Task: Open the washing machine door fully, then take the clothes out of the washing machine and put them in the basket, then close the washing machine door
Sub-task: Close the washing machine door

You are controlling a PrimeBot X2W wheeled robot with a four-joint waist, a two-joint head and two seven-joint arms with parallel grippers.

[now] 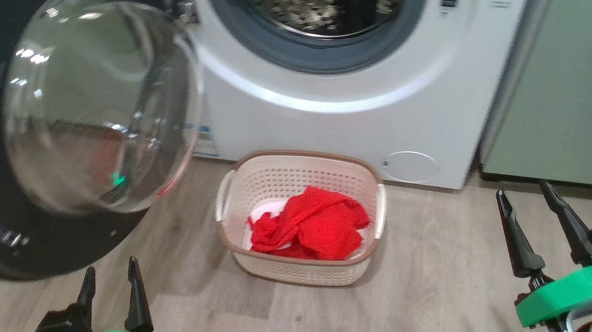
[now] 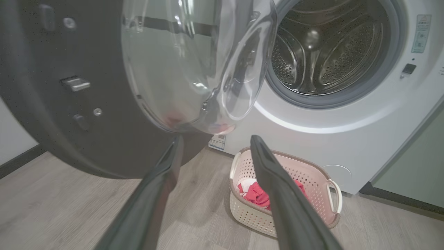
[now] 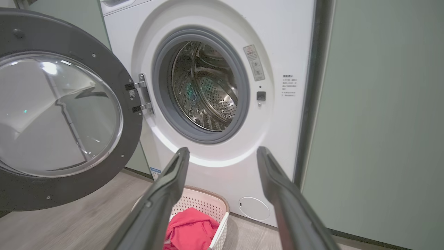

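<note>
The washing machine [image 1: 332,97] [image 3: 222,45] stands ahead with its steel drum [image 2: 326,52] [image 3: 204,86] bare inside. Its door [image 1: 63,117] [image 2: 104,86] [image 3: 59,114] hangs wide open to the left, black frame around a bulging clear window. On the floor before the machine sits the cream basket [image 1: 331,167] [image 2: 314,173] [image 3: 197,205] holding the crumpled red clothes [image 1: 310,227] [image 2: 256,194] [image 3: 190,229]. My left gripper [image 1: 109,273] [image 2: 215,142] is open near the door's lower edge. My right gripper [image 1: 526,197] [image 3: 222,152] is open, right of the basket.
Pale green cabinets [image 1: 581,91] [image 3: 381,121] flank the machine on the right. A small round white cover [image 1: 411,166] [image 3: 254,208] sits low on the machine's front. Wood-look floor [image 1: 434,285] spreads around the basket.
</note>
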